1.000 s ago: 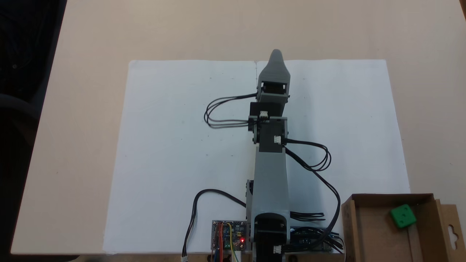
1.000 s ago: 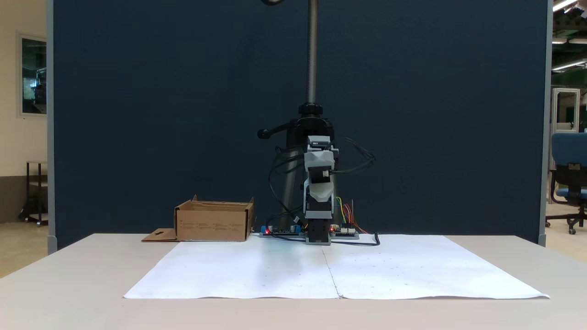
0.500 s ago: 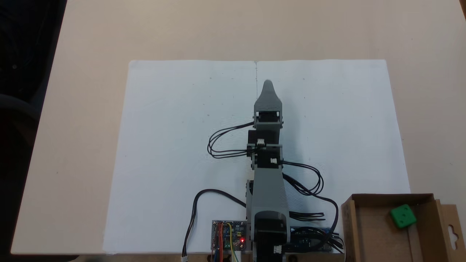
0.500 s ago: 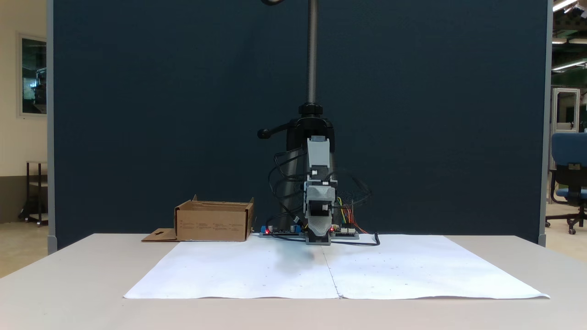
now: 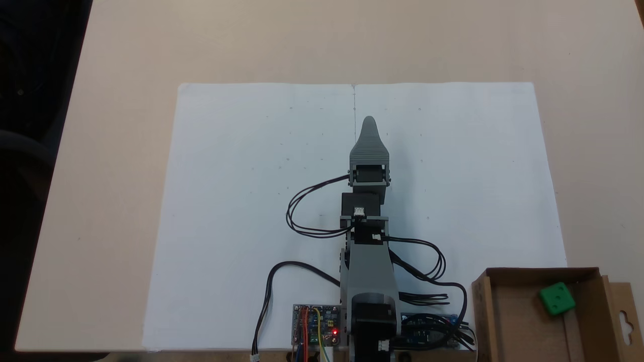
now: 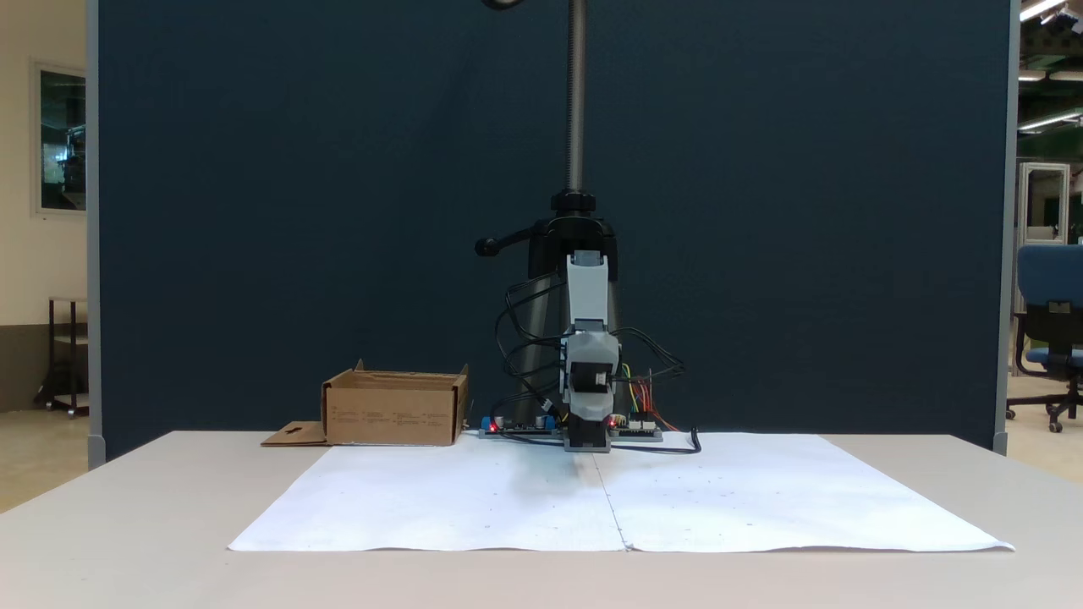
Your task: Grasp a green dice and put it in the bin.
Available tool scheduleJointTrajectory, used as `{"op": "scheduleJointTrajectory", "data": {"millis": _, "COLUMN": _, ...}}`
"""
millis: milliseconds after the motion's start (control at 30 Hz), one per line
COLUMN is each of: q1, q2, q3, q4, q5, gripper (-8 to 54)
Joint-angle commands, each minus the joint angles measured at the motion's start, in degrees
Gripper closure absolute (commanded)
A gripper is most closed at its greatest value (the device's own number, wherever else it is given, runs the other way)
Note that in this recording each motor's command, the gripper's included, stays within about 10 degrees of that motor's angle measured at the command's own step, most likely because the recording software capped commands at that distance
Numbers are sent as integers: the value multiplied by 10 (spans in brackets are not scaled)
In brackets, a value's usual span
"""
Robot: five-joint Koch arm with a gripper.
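The green dice (image 5: 557, 298) lies inside the bin (image 5: 508, 322), a brown cardboard box at the lower right of a fixed view from above. In the front fixed view the bin (image 6: 393, 414) stands left of the arm's base and its wall hides the dice. My gripper (image 5: 369, 123) points away from the base over the middle of the white paper, far from the bin. A single grey tip shows from above. From the front the gripper (image 6: 589, 414) hangs low, facing the camera, and no gap can be made out. Nothing is seen in it.
A large white paper sheet (image 5: 241, 201) covers the table's middle. Black cables (image 5: 307, 211) loop beside the arm, and circuit boards (image 5: 316, 324) sit at its base. The bin's flap (image 5: 626, 322) lies flat on its outer side. A camera pole (image 6: 577, 101) rises behind the arm.
The arm has folded back toward its base and dropped lower, so the gripper tip now sits nearer the paper's middle. The dice has stayed in the bin.
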Motion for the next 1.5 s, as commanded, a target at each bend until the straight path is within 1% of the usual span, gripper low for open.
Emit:
{"op": "scheduleJointTrajectory", "data": {"millis": 0, "q1": -1, "q2": 68, "q3": 43, "q4": -96, "q5": -35, "gripper": 23}}
{"op": "scheduleJointTrajectory", "data": {"millis": 400, "q1": -3, "q2": 66, "q3": 43, "q4": -293, "q5": -35, "gripper": 12}}
{"op": "scheduleJointTrajectory", "data": {"millis": 1467, "q1": -4, "q2": 62, "q3": 43, "q4": -272, "q5": -35, "gripper": 11}}
